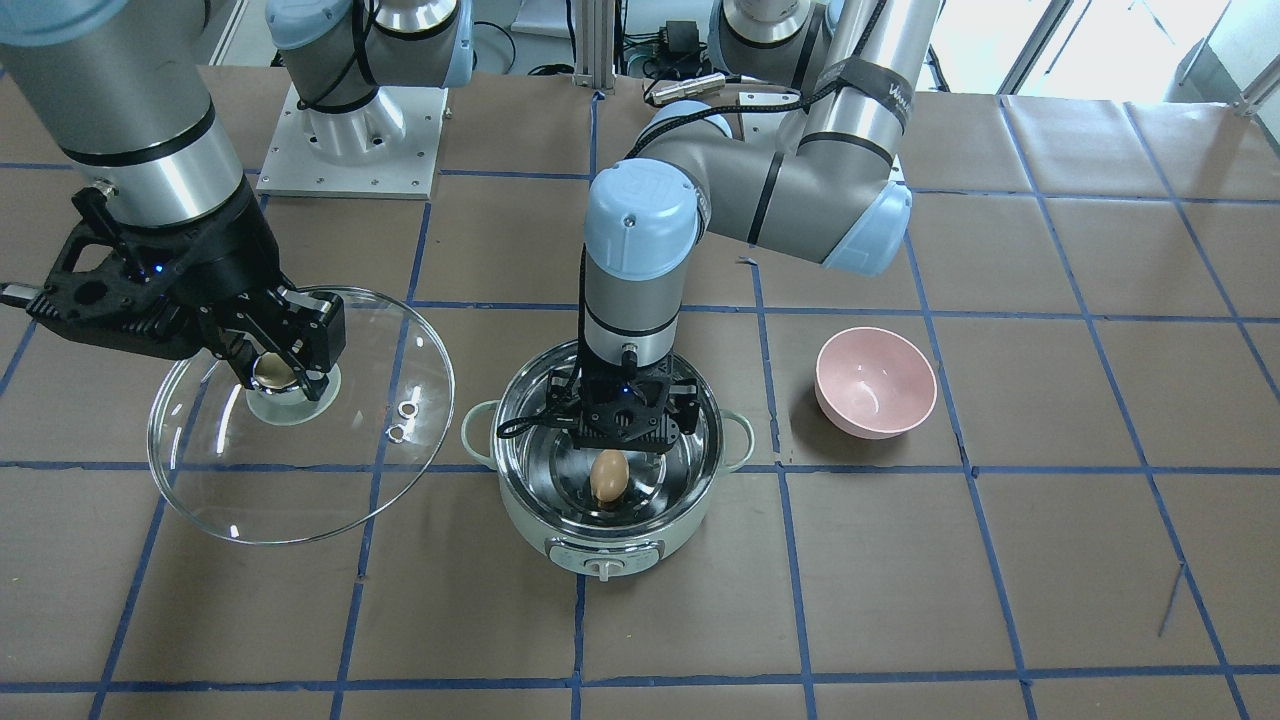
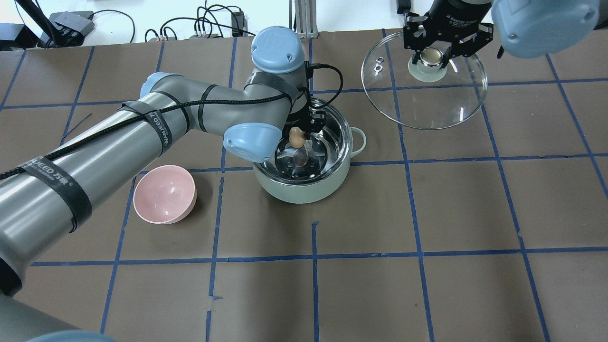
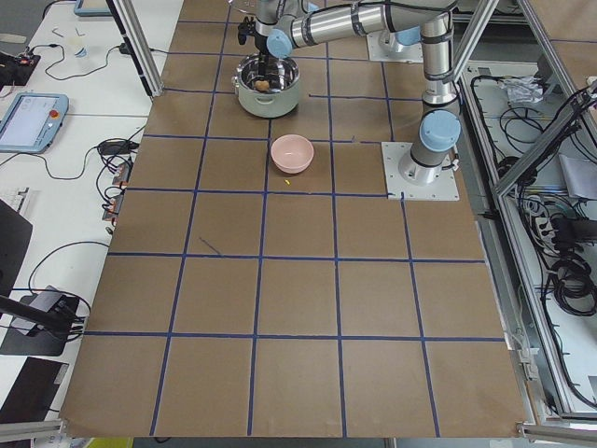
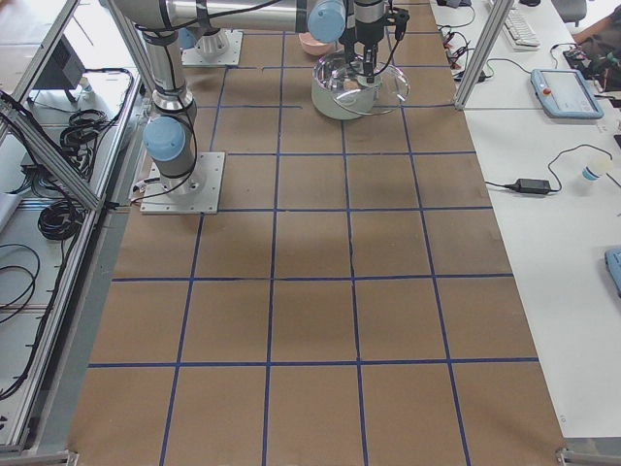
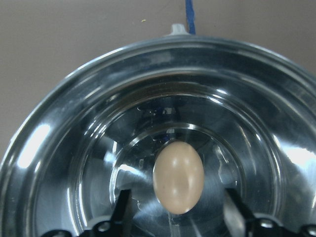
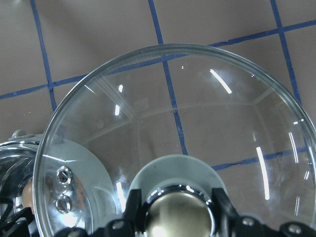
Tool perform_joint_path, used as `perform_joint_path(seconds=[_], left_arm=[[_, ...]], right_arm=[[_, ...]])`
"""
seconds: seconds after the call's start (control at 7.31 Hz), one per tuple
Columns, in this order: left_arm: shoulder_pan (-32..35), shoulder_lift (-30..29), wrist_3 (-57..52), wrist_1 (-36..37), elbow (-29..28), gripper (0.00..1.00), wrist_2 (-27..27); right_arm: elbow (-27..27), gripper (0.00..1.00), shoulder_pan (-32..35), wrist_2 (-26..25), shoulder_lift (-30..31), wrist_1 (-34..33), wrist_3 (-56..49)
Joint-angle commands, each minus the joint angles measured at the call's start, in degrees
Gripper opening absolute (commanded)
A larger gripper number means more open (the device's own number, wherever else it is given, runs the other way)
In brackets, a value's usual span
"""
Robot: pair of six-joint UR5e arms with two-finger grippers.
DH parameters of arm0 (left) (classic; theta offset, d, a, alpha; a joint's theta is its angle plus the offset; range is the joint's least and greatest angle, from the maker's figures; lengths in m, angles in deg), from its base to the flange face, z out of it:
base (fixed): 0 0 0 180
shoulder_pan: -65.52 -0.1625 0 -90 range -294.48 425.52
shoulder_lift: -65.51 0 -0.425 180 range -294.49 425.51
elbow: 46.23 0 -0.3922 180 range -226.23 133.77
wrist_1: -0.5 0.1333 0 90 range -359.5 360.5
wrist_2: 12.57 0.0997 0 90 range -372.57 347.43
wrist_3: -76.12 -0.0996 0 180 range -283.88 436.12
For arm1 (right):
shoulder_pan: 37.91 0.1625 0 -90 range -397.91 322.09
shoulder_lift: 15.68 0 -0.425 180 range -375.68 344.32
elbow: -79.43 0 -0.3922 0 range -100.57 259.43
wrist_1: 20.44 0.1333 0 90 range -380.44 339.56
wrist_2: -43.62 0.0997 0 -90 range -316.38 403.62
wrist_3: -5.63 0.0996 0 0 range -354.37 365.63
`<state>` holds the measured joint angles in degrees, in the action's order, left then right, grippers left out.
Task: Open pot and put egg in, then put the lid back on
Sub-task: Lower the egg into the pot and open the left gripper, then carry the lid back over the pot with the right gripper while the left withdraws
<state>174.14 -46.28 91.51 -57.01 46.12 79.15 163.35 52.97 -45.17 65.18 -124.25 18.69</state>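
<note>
Where legible, "WANJEED" on black straps (image 2: 153, 127), left arm (image 2: 213, 102) above pot (image 2: 304, 190).

Pot (image 2: 304, 190) mouth: occupied. You have the left gripper (image 5: 176, 200) standing inside it, fingers spread, with the egg (image 1: 608, 477) between them and a gap on either side. The left arm (image 2: 156, 123) lies over the pot's robot-side half and bars entry from above there.

On the robot's right, the lid (image 1: 300, 480) is held tilted by the right gripper (image 1: 280, 375), which is clamped on the knob (image 6: 180, 215). Its rim comes close beside the pot's handle (image 1: 478, 425), leaving you a narrow gap.

The pink bowl (image 1: 875, 380) sits apart on the pot's other side. Bare table (image 1: 700, 620) lies before the dial (image 1: 603, 570).
</note>
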Motion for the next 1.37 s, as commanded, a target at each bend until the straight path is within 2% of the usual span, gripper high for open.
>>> perform_joint_path(seconds=[0.0, 0.27, 0.55, 0.96, 1.23], left_arm=[[-6.37, 10.82, -6.99, -14.63, 0.11, 1.00, -0.23], [-9.38, 20.87, -7.74, -27.60, 0.12, 1.00, -0.05], [-14.29, 22.50, -10.79, -28.36, -0.50, 1.00, -0.49], [-17.29, 22.50, -15.29, -28.36, -1.90, 1.00, -2.34], [-16.78, 22.84, -15.30, -27.83, -1.12, 1.00, -1.90]], right_arm=[[0.02, 0.47, 0.00, 0.20, 0.00, 0.00, -0.32], [-0.16, 0.47, 0.44, 0.37, 0.00, 0.26, -0.24], [-0.42, 0.45, 3.15, 1.94, -0.70, -0.69, 0.64], [-0.51, 0.45, 11.05, 2.48, -5.61, -7.45, 8.61], [-0.51, 0.45, 14.92, 2.48, -7.20, -7.73, 14.49]])
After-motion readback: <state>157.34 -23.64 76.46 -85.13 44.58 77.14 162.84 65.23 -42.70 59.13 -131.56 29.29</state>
